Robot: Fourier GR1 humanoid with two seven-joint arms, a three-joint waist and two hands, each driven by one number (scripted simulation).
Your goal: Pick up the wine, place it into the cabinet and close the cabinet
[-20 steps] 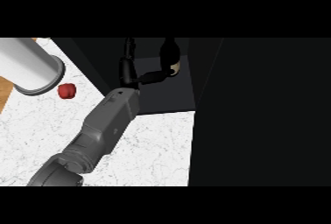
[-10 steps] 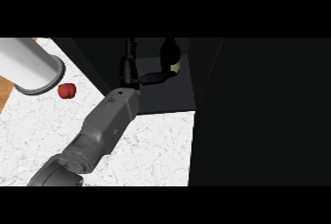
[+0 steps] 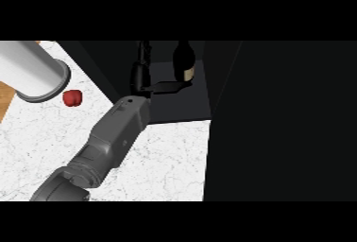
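Black on black inside the cabinet (image 3: pixel 182 108), almost nothing was seen to have shifted over the last second; the left hand (image 3: pixel 141 78) and the wine bottle (image 3: pixel 185 61) were found where they had been; the placing was therefore judged as good as done, with the closing not yet begun. The fingers were held straight and the thumb was stretched towards the bottle; nothing was clasped, though contact at the thumb could not be ruled out. The bottle was shown inside the cabinet, dark, with a pale label at its lower end; whether it stood upright could not be told.
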